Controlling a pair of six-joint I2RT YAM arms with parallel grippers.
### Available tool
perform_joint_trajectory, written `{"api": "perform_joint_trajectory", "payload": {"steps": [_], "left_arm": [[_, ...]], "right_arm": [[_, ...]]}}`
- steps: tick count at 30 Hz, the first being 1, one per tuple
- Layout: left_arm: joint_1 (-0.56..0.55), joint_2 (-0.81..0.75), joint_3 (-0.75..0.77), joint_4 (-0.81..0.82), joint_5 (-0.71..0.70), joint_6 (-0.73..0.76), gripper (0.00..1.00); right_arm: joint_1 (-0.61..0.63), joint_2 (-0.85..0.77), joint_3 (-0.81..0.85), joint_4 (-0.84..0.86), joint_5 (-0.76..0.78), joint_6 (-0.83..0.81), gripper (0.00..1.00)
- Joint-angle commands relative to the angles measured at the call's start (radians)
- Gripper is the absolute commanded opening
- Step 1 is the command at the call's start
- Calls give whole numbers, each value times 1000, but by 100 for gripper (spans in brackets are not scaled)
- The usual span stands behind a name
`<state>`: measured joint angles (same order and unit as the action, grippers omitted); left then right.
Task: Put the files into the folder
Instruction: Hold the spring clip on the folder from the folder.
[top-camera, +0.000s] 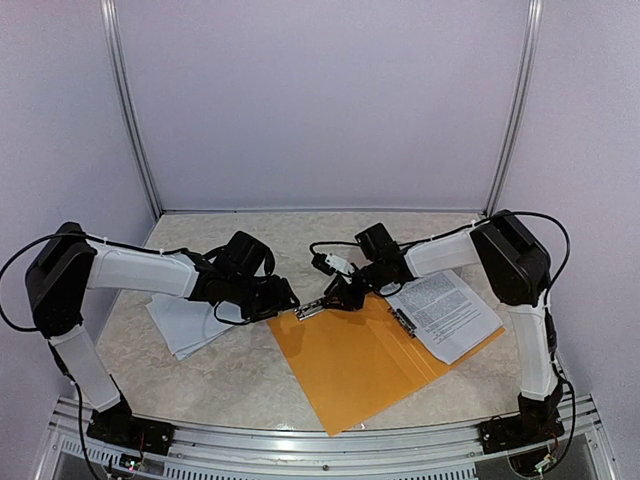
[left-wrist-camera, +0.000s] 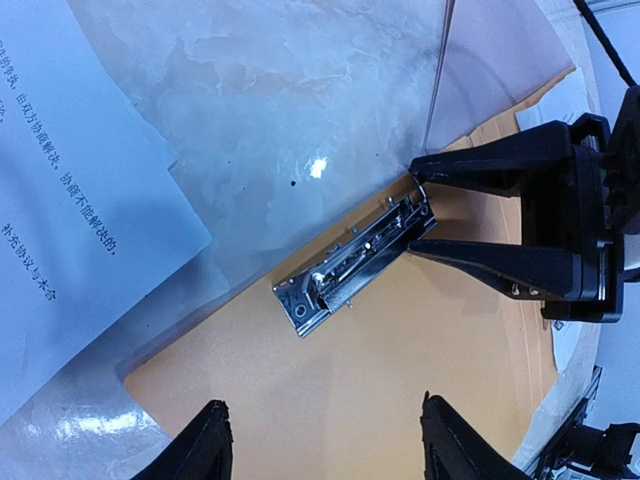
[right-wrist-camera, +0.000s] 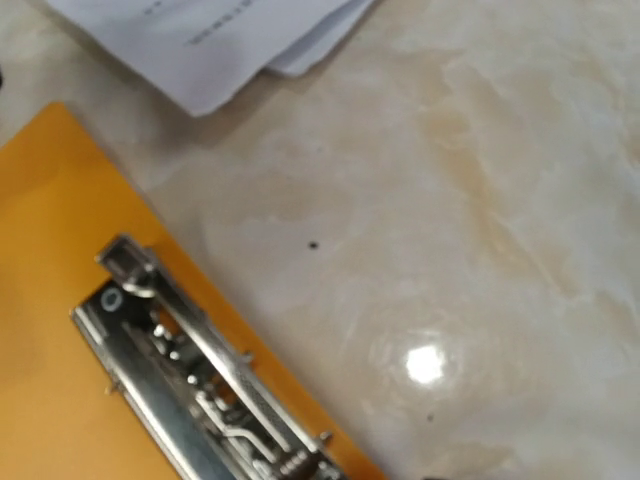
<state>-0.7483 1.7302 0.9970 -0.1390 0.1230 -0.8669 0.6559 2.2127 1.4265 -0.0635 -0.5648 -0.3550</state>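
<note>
The orange folder (top-camera: 370, 355) lies open in the middle of the table. A metal clip (top-camera: 312, 308) sits at its far left corner, also seen as the clip (left-wrist-camera: 355, 262) and the clip (right-wrist-camera: 200, 390). One set of files (top-camera: 185, 325) rests on the table left of the folder, the files (left-wrist-camera: 70, 180) showing printed text. Another printed sheet (top-camera: 445, 312) lies over the folder's right side. My left gripper (left-wrist-camera: 325, 445) hovers open above the orange cover, just short of the clip. My right gripper (left-wrist-camera: 412, 212) has its fingers open around the clip's far end. In the right wrist view its fingers do not show.
A second metal clip (top-camera: 403, 320) sits on the folder beside the right sheet. Both forearms meet over the folder's far left corner, a few centimetres apart. The marble table (top-camera: 240, 375) ends at a metal rail along the near edge. White walls enclose the back and sides.
</note>
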Motion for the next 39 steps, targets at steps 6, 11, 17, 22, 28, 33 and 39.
{"api": "perform_joint_trajectory", "payload": {"steps": [6, 11, 17, 22, 28, 33, 39], "left_arm": [[-12, -14, -3, -23, -28, 9, 67], [-14, 8, 23, -27, -20, 12, 68], [5, 33, 17, 28, 27, -24, 60], [6, 64, 58, 34, 51, -18, 56], [8, 147, 139, 45, 80, -21, 51], [15, 211, 220, 34, 125, -5, 43], [18, 250, 234, 34, 128, -7, 32]], "right_arm": [[-6, -52, -138, 58, 202, 154, 19], [10, -94, -202, 101, 294, 259, 13], [29, -135, -289, 148, 326, 350, 10], [36, -175, -340, 178, 398, 506, 6], [49, -200, -408, 259, 403, 684, 5], [52, -178, -389, 236, 397, 668, 5], [53, -194, -390, 232, 396, 624, 6]]}}
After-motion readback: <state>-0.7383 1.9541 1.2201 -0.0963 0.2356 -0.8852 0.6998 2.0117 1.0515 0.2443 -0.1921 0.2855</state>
